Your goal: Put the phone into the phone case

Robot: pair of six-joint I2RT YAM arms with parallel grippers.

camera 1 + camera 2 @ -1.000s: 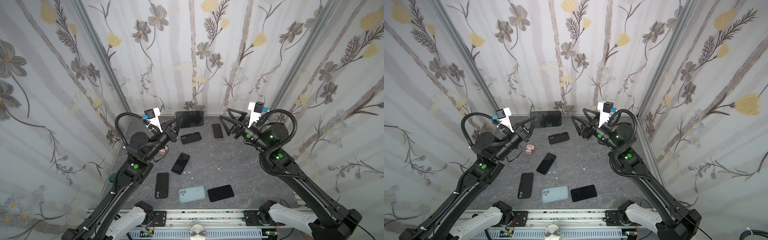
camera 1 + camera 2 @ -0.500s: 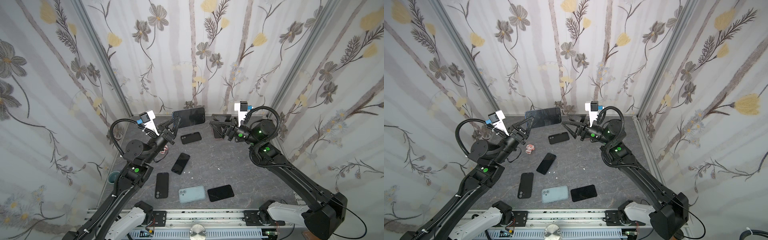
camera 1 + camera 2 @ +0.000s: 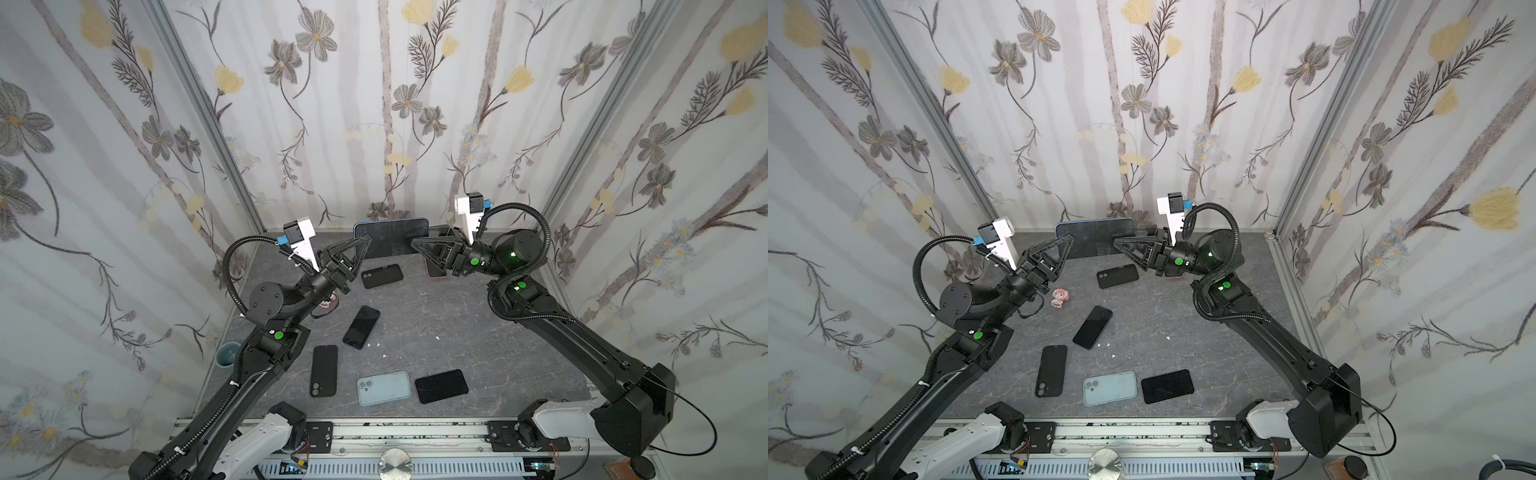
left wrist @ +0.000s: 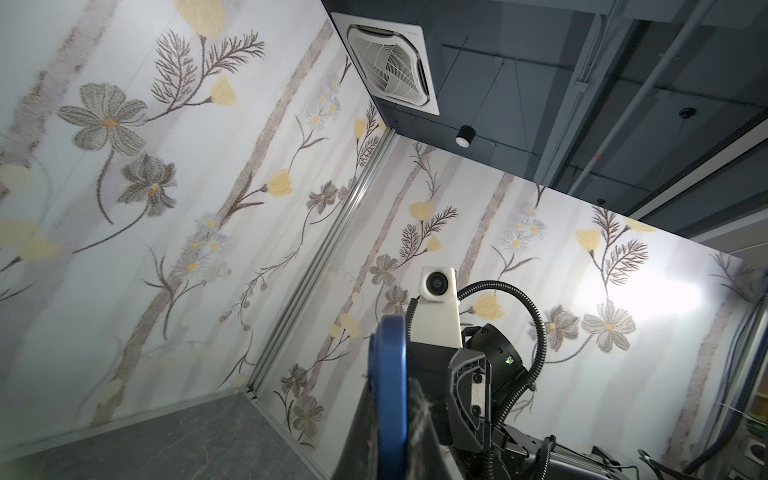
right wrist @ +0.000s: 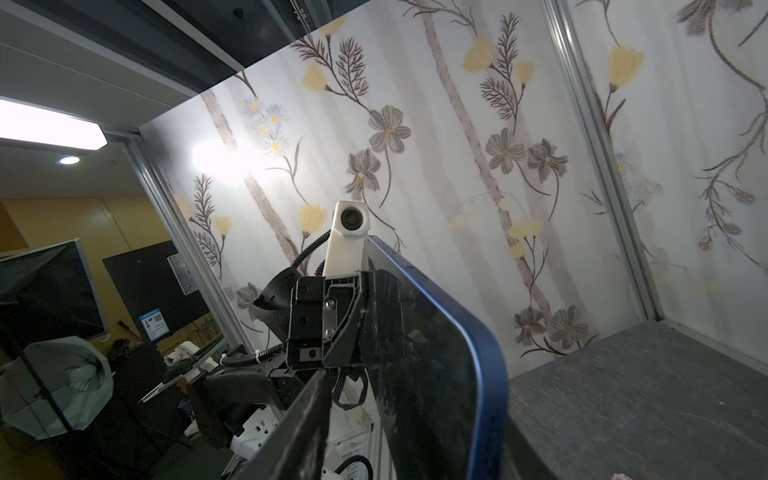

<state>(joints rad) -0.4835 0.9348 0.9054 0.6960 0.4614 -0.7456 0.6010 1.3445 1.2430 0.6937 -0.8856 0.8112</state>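
1. The tabletop [image 3: 457, 332] is a matt dark grey slab with pale marble-like veins and a few white flecks.
2. Wallpaper [image 3: 382, 104] with grey and yellow flowers on a pale ground covers the three walls. Bare aluminium posts [image 3: 208, 124] run up the far corners.
3. The phone [image 3: 390, 239] is a glossy black slab with a rounded blue rim. In both top views it is held in the air above the far end of the table.
4. My left pincer [image 3: 365, 241] is clamped on the phone's left end.
5. My right pincer [image 3: 415, 243] sits at the phone's right end. I cannot tell whether it grips.
6. The pale blue phone case [image 3: 384, 387] is smooth with rounded corners. It lies flat near the near edge, with a glossy black rectangle [image 3: 441, 386] just to its right.
7. A small pink figure [image 3: 1060, 297] lies left of centre.
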